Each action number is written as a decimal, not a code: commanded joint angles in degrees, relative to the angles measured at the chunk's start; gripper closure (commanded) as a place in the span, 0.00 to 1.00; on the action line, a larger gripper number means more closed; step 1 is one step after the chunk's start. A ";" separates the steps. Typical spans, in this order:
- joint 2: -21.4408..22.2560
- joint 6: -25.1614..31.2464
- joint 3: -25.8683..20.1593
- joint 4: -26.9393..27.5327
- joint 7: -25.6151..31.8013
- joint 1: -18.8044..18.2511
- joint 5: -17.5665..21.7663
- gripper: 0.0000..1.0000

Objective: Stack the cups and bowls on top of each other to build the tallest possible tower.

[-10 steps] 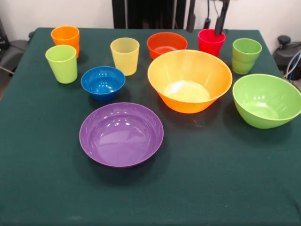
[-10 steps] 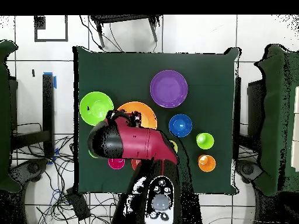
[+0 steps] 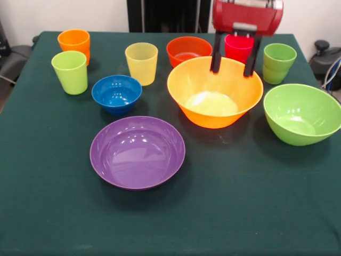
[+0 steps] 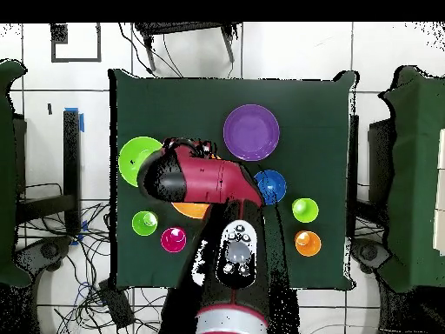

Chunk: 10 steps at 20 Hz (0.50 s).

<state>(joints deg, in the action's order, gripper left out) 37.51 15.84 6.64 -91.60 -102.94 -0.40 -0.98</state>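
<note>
My gripper (image 3: 233, 70) is open and empty. Its two black fingers hang over the far rim of the large orange-yellow bowl (image 3: 214, 92), just in front of the red cup (image 3: 238, 47). The green cup (image 3: 278, 63) and the large green bowl (image 3: 302, 113) stand to its right. The red-orange bowl (image 3: 186, 49), yellow cup (image 3: 141, 63), blue bowl (image 3: 116, 93), lime green cup (image 3: 70, 72) and orange cup (image 3: 74, 42) stand to its left. The purple bowl (image 3: 137, 152) lies nearest the camera. Every piece stands alone; no tower shows.
All pieces rest on a dark green tablecloth (image 3: 250, 202). In the overhead view the red arm (image 4: 204, 181) covers most of the orange-yellow bowl and the pieces beside it. The purple bowl (image 4: 251, 132) and green bowl (image 4: 139, 161) show beside the arm.
The arm has reached out from the base over the table. The gripper has moved from the red cup to above the orange-yellow bowl's far rim, and its red wrist now shows.
</note>
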 commanded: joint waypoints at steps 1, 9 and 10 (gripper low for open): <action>-12.21 6.59 -1.64 12.69 -0.73 -0.31 3.35 0.00; -12.99 7.74 -1.59 16.34 2.58 -1.88 6.12 0.00; -12.99 8.17 -1.99 16.54 2.82 -2.13 6.25 0.00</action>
<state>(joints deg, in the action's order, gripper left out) 27.89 16.04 7.50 -80.53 -102.94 -0.98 0.85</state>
